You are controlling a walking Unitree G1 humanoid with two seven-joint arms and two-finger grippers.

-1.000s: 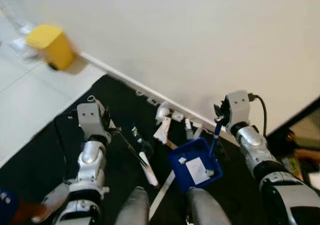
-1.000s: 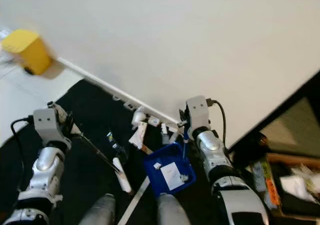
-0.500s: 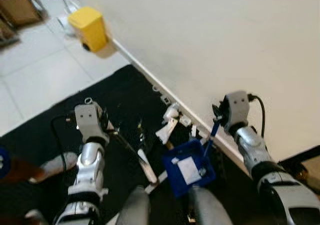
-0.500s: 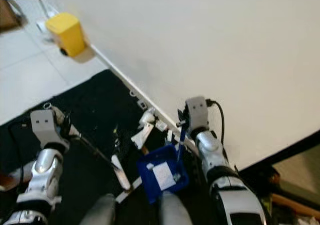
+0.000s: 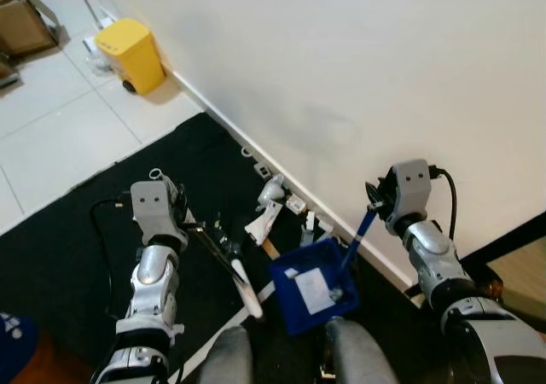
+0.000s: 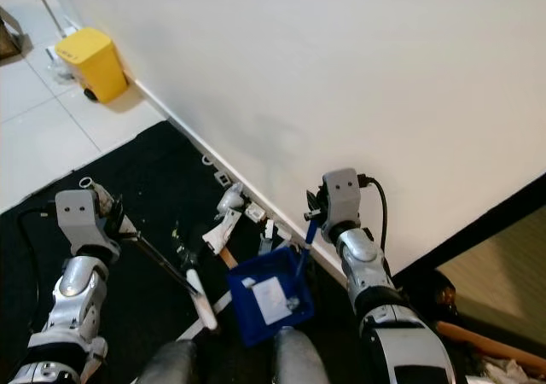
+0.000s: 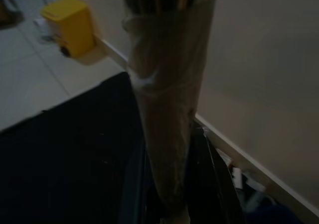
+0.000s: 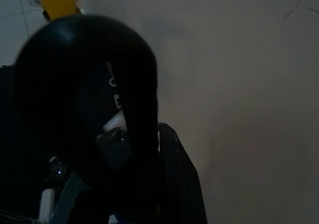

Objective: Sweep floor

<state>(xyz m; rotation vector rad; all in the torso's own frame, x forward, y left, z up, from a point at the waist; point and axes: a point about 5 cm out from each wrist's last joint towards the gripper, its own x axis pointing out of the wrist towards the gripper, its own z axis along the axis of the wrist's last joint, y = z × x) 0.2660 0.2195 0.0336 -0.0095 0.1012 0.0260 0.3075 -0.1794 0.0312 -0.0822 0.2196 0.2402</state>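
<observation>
Below the right gripper [image 5: 373,203], clamped on a blue handle [image 5: 357,235], hangs the blue dustpan [image 5: 309,287] with a white paper scrap [image 5: 313,288] in it, over the black mat [image 5: 85,239]. Left gripper [image 5: 189,224] is closed on the broom [image 5: 223,257]: dark stick runs down from its fingers to a white end near the dustpan's edge. White litter pieces [image 5: 266,216] lie on the mat just beyond the broom and dustpan, along the skirting of the white wall [image 5: 358,68]. Yellow bin [image 5: 130,54] stands well away from both grippers, against that wall
</observation>
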